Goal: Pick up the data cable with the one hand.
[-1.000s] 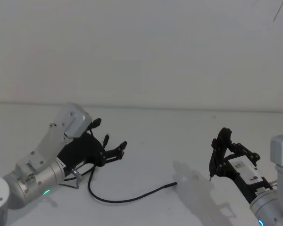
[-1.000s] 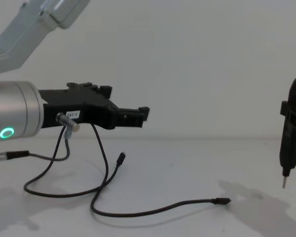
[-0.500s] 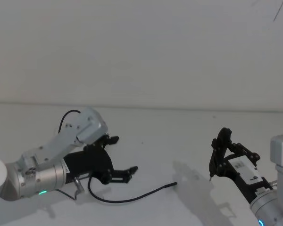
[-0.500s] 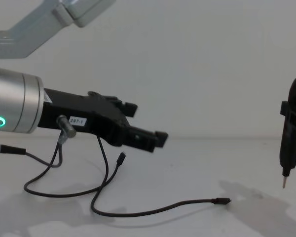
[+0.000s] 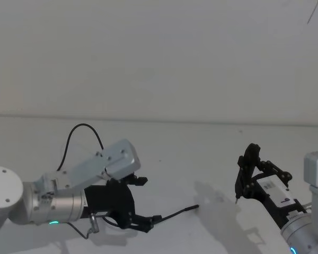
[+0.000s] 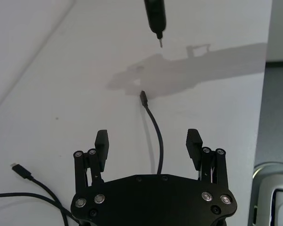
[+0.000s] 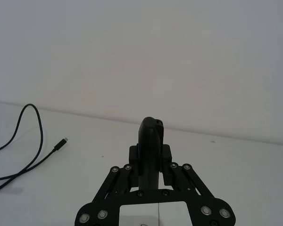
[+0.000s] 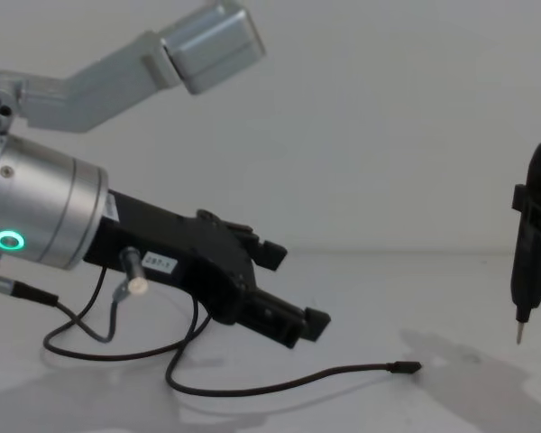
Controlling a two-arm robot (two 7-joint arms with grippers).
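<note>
The data cable (image 8: 279,387) is a thin black cord lying in a loose curve on the white table, with one slim plug (image 8: 404,367) pointing right. My left gripper (image 6: 147,137) is open and tilted down just above the cable's middle stretch (image 6: 157,141). The cord runs between the two fingers and away to its plug (image 6: 143,97). In the head view the left gripper (image 5: 144,223) is low at the left, with the cable's free end (image 5: 186,209) coming out to its right. My right gripper (image 5: 247,165) stays at the right, shut on a black pen-shaped tool (image 8: 530,262).
The pen tool's thin tip (image 8: 519,337) hangs above the table, right of the cable's plug. A short grey wire with a metal plug (image 8: 119,300) dangles from the left wrist. The cable's other plug (image 6: 18,170) lies beside the left gripper. A pale wall (image 5: 159,58) stands behind the table.
My left gripper has swung forward, to the right and downward, from above the cable's loops to just over its middle stretch. The right arm and the cable have not moved.
</note>
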